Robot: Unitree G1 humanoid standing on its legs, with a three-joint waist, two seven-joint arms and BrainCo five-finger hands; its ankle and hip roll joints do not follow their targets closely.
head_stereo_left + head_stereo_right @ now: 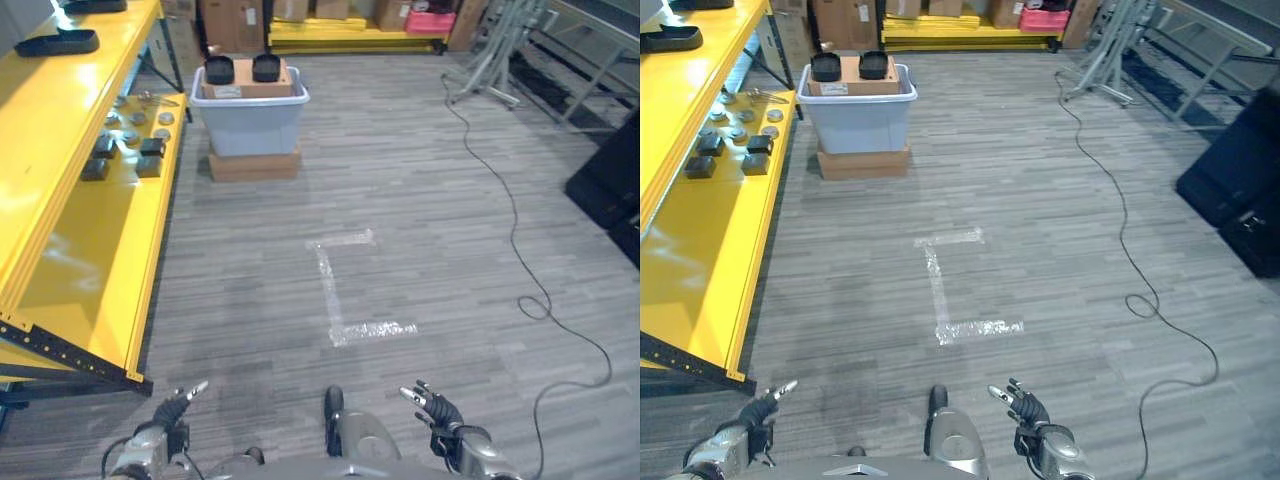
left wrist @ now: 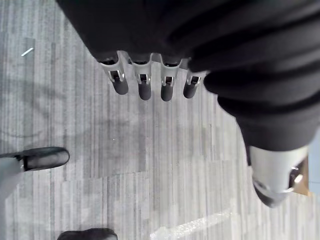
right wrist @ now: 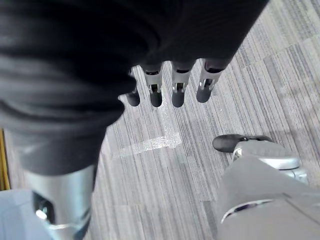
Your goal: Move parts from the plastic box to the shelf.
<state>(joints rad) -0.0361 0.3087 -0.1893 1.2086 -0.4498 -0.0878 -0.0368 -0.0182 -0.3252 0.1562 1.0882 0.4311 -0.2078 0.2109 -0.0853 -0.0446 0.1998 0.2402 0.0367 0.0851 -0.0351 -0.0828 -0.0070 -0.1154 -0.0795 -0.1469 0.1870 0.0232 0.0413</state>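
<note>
With both the left hand (image 1: 165, 415) and right hand (image 1: 437, 408) open-fingered and empty, black parts (image 1: 219, 69) wait in the plastic box (image 1: 250, 120) far ahead, while several parts already sit on the yellow shelf (image 1: 90, 250) ahead to the left.

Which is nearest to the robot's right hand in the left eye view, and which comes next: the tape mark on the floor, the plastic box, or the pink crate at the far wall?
1. Tape mark, on the floor just ahead of the right hand.
2. Plastic box, farther up beside the yellow shelf.
3. Pink crate, farthest, at the far wall.
</note>
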